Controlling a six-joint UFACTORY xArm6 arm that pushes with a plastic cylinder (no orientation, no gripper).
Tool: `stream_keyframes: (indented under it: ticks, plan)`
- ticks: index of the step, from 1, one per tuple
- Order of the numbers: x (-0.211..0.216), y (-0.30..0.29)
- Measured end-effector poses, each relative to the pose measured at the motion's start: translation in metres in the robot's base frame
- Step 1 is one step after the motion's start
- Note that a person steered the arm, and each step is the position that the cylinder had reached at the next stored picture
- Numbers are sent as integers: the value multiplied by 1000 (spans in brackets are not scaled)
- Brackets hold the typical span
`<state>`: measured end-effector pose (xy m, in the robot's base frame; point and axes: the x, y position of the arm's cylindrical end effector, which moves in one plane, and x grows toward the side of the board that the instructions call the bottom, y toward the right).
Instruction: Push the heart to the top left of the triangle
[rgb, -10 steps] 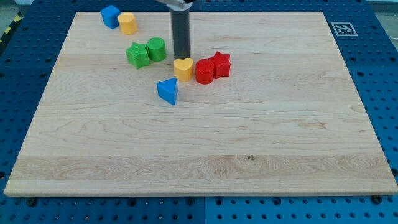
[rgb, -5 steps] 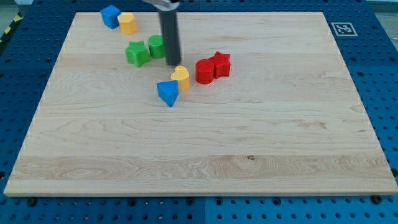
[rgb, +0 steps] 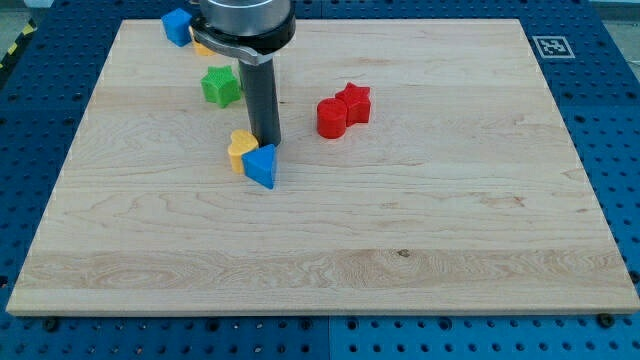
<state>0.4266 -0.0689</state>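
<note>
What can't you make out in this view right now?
- Green round block: not visible in the camera view; my rod stands where it would be.
- Yellow block at the view's top: mostly covered by the arm's head, shape unreadable.
- Yellow heart and blue triangle: whether my tip touches either is unclear.

The yellow heart (rgb: 240, 149) lay flat on the table, left of the middle and somewhat toward the view's top. It touched the blue triangle (rgb: 262, 165), sitting at that block's upper left. The triangle was a small wedge-shaped block, lying flat, one corner pointing toward the view's left, just below and right of the heart.
</note>
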Motion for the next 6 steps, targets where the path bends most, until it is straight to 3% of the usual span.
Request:
stream_keyframes:
  ticks: [3, 5, 6]
  plan:
    - [-1, -22]
    - [-41, -25]
    - [-41, -25]
